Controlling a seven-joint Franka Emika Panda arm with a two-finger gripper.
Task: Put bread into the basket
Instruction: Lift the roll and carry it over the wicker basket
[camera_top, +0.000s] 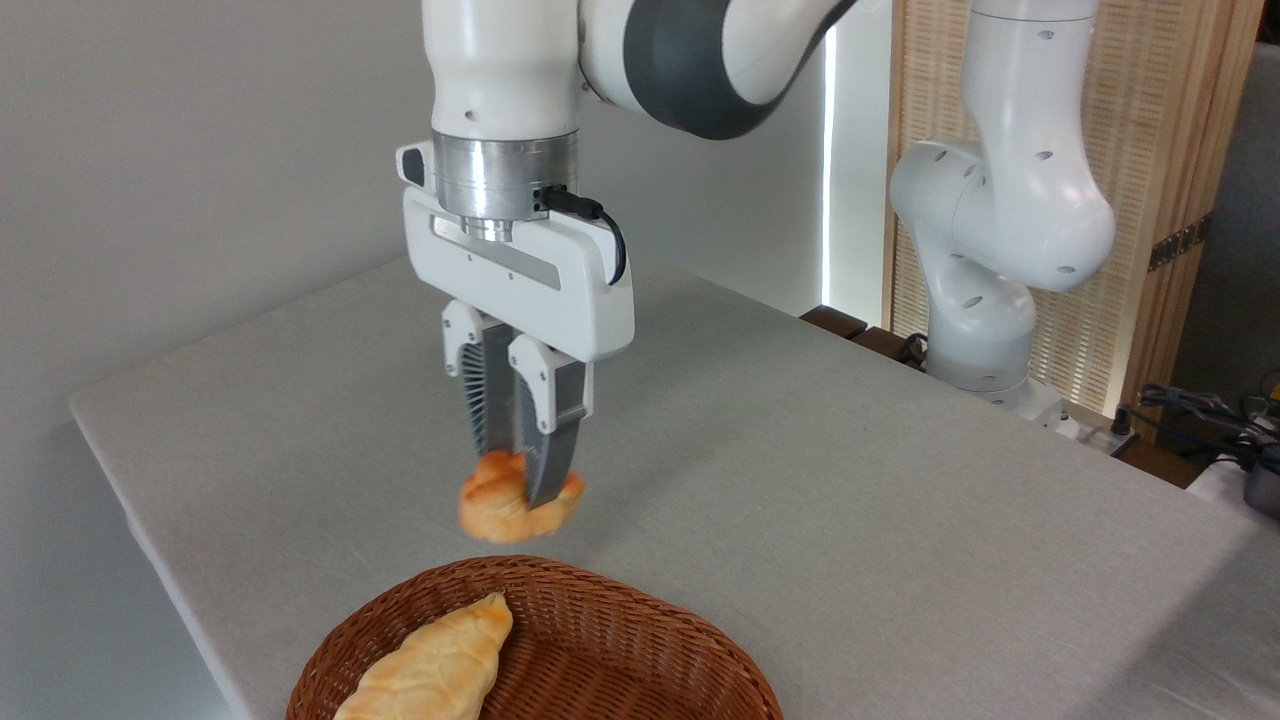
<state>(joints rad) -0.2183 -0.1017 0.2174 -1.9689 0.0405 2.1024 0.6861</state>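
Note:
The small orange-golden bun (497, 512) hangs in the air just above and behind the far rim of the reddish-brown wicker basket (640, 630). My gripper (520, 490) points straight down and is shut on the bun, its grey fingers (548, 450) pinching the knotted top. The bun looks slightly blurred. The basket sits at the front edge of the table, partly cut off by the bottom of the picture.
A longer pale yellow pointed loaf (435, 668) lies in the left half of the basket. The table (850, 480) wears a grey cloth. The arm's white base (990, 300) stands at the back right, with cables (1200, 410) beside it.

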